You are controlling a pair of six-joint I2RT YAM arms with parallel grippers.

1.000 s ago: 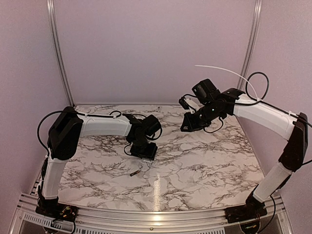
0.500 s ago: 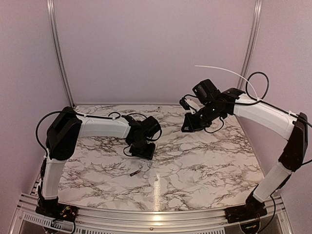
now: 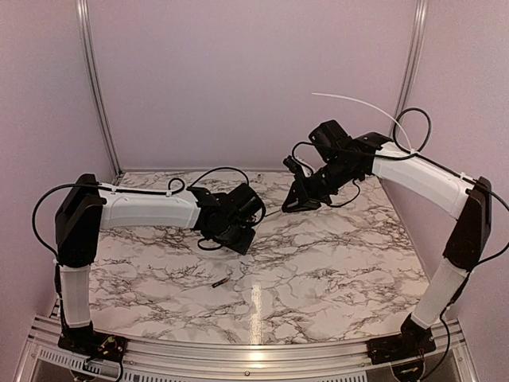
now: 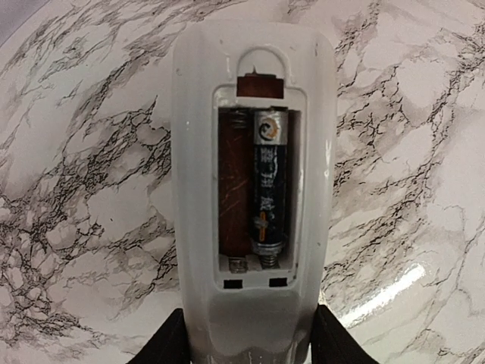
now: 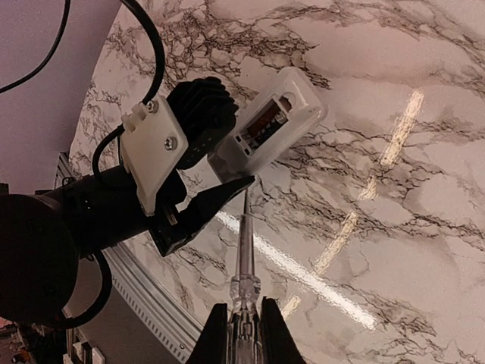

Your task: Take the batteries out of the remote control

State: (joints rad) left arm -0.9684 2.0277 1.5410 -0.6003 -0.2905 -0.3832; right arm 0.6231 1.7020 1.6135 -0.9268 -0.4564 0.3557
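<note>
My left gripper (image 4: 250, 350) is shut on the lower end of the white remote control (image 4: 252, 83) and holds it above the table, back side up. Its compartment is open: one dark battery (image 4: 269, 182) sits in the right slot and the left slot is bare. The remote also shows in the right wrist view (image 5: 274, 120). A second battery (image 3: 220, 282) lies loose on the marble table. My right gripper (image 5: 244, 337) is shut on a clear-handled pointed tool (image 5: 245, 250), whose tip is just short of the remote. In the top view, the left gripper (image 3: 241, 228) and right gripper (image 3: 296, 200) are close together.
The marble table (image 3: 334, 263) has a metal rail (image 3: 238, 354) along its near edge and pink walls at the back and sides. Black cables (image 3: 211, 173) loop off both wrists. A thin white strip (image 3: 358, 103) sticks up from the right arm.
My left arm has lifted the remote. My right gripper has moved slightly left toward it with the tool. The loose battery has not moved.
</note>
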